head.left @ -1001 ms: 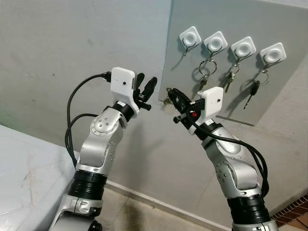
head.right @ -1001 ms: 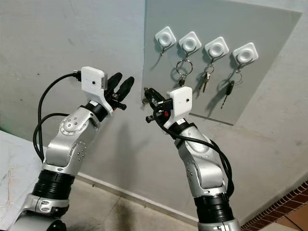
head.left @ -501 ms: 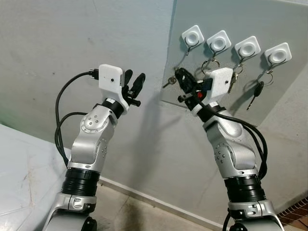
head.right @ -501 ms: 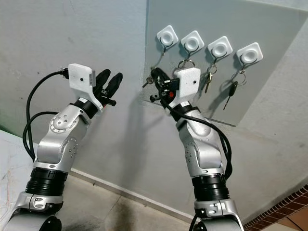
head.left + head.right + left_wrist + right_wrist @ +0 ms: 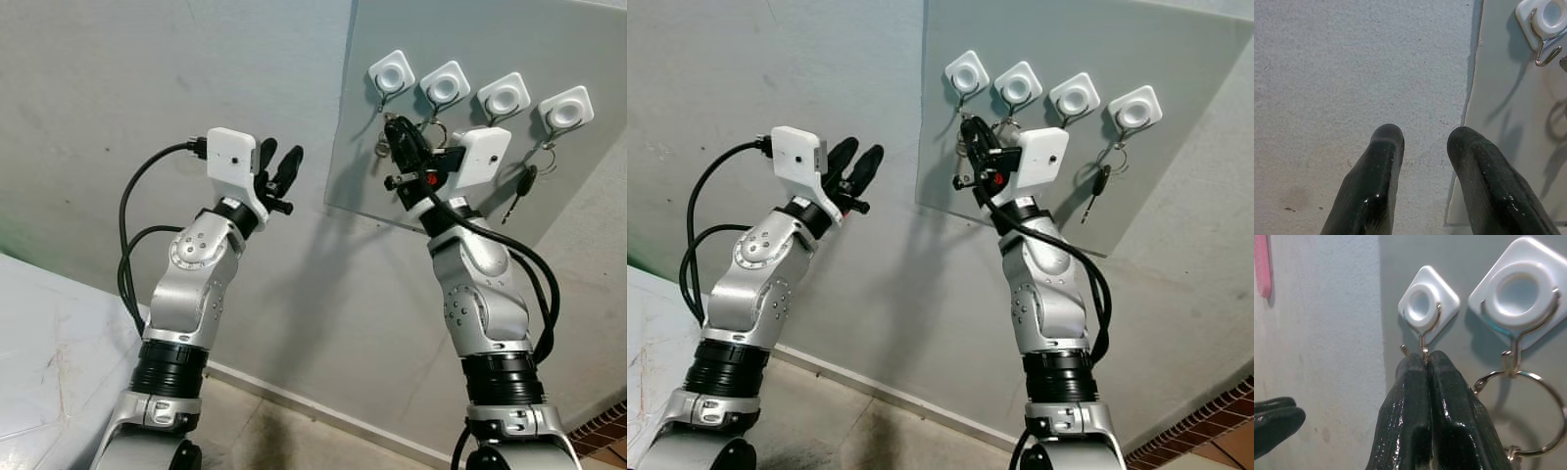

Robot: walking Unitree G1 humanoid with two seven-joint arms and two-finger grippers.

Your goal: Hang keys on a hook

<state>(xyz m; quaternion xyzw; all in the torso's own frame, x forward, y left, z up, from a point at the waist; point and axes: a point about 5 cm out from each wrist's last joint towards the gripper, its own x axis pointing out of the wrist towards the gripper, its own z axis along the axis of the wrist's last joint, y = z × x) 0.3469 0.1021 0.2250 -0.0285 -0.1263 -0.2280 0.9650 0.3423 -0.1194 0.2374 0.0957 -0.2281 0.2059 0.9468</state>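
Four white hooks sit in a row on a grey wall panel (image 5: 372,186). The leftmost hook (image 5: 390,74) (image 5: 1422,308) is bare. My right gripper (image 5: 395,127) (image 5: 1425,361) is raised just under it, shut on a bunch of keys (image 5: 380,149) that dangles beside its fingers; its fingertips almost touch the hook's wire. The second hook (image 5: 1520,293) carries a key ring (image 5: 1530,416). My left gripper (image 5: 281,153) (image 5: 1425,137) is held up open and empty in front of the bare wall, left of the panel.
A black-headed key (image 5: 519,184) hangs from the far right hook (image 5: 562,110). A pale surface (image 5: 39,362) lies at lower left, and the floor runs along the wall base (image 5: 294,411).
My right gripper has risen and swung right with the keys, from the panel's lower left edge to just under the leftmost hook. The left arm has barely moved.
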